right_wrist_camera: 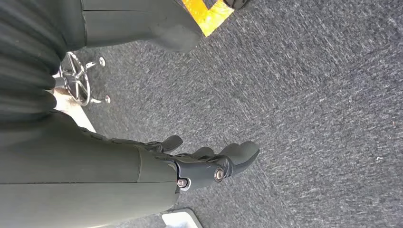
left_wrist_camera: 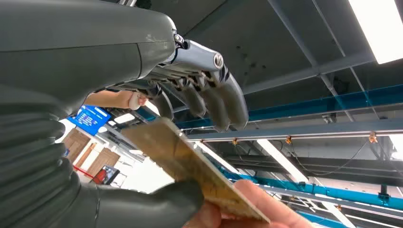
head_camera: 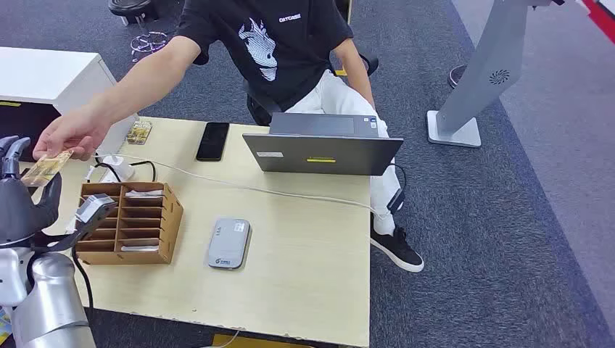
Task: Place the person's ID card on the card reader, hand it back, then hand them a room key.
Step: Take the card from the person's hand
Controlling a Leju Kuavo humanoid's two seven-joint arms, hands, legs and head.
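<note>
A person's hand (head_camera: pixel 72 134) holds out a tan ID card (head_camera: pixel 46 168) at the table's far left. My left hand (head_camera: pixel 18 196) is raised right beside it. In the left wrist view the ID card (left_wrist_camera: pixel 190 168) lies between my thumb (left_wrist_camera: pixel 152 204) and my curled fingers (left_wrist_camera: pixel 214 102), which are close together above it; the person's fingers (left_wrist_camera: pixel 247 209) still pinch its end. The grey card reader (head_camera: pixel 228 243) lies flat mid-table. A wooden slotted rack (head_camera: pixel 130 221) holds white key cards (head_camera: pixel 143 193). My right hand (right_wrist_camera: pixel 209 164) hangs over the carpet, holding nothing.
A grey laptop (head_camera: pixel 321 148) stands at the table's far edge, with a black phone (head_camera: pixel 212 141) to its left. A white cable (head_camera: pixel 275 191) runs across the table (head_camera: pixel 304 275). The person sits behind the table. A grey stand (head_camera: pixel 479 80) is on the right.
</note>
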